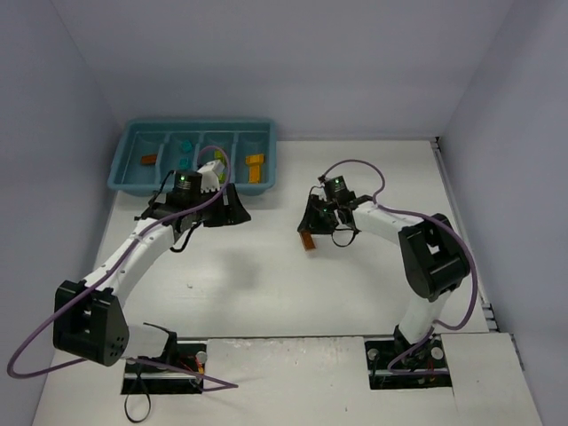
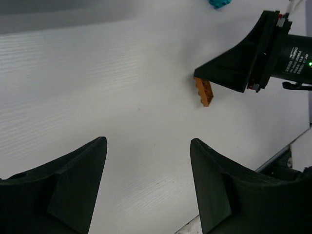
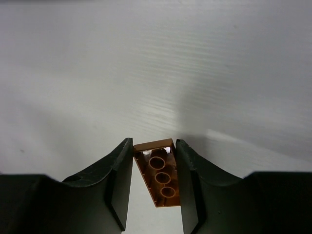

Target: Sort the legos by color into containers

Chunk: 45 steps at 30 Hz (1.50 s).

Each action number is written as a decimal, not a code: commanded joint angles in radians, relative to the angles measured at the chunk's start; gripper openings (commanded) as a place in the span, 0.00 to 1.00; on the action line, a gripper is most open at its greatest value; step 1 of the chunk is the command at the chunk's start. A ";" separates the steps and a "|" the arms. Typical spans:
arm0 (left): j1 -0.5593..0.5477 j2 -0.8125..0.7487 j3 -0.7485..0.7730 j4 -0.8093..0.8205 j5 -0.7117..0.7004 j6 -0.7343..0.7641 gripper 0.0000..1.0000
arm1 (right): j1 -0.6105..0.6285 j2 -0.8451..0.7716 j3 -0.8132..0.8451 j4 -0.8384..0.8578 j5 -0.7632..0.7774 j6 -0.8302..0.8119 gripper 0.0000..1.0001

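My right gripper (image 3: pixel 153 144) is shut on a brown-orange wedge brick (image 3: pixel 158 170), which it grips by the sides with the underside holes showing. In the top view this gripper (image 1: pixel 311 229) is at the table's middle with the brick (image 1: pixel 308 240) at its tips. The left wrist view shows the same brick (image 2: pixel 204 91) under the right gripper (image 2: pixel 234 73). My left gripper (image 2: pixel 148 146) is open and empty; in the top view it (image 1: pixel 232 209) is just in front of the teal-blue tray (image 1: pixel 200 124). The tray's compartments hold a brown-orange brick (image 1: pixel 149 160), teal bricks (image 1: pixel 185 145), a lime green brick (image 1: pixel 213 164) and yellow-orange bricks (image 1: pixel 256 167).
Grey walls close in the white table on the left, back and right. A teal piece (image 2: pixel 219 3) shows at the top edge of the left wrist view. The left arm partly covers the tray's front rim.
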State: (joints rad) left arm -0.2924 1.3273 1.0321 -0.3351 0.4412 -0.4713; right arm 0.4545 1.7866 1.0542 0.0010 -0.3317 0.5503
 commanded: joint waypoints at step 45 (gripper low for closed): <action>-0.298 0.257 0.296 0.194 -0.248 -0.104 0.00 | 0.015 -0.210 -0.016 0.596 -0.165 0.479 0.22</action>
State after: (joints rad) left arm -0.5964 1.6070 1.2865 -0.1833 0.2131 -0.5713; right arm 0.4648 1.6318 1.0241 0.5133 -0.4675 1.0271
